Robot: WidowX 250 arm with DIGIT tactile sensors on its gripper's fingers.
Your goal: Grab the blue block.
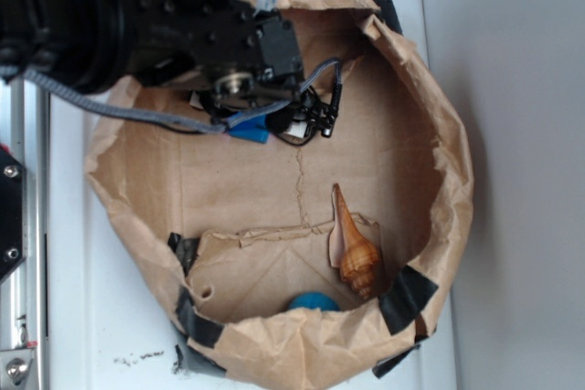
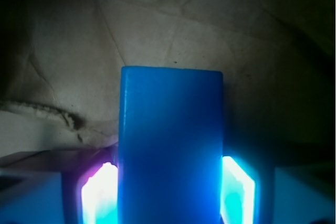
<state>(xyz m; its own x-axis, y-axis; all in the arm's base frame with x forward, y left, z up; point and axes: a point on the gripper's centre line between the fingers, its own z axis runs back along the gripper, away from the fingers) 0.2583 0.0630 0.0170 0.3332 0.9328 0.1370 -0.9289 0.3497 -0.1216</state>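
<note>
Evidently at the grasping step, the gripper (image 2: 169,192) sits low inside the paper bag (image 1: 430,125) with its fingers (image 2: 98,192) flanking the blue block (image 2: 170,135), apparently pinching it, so the next move likely calls for a steady lift without slipping.
</note>
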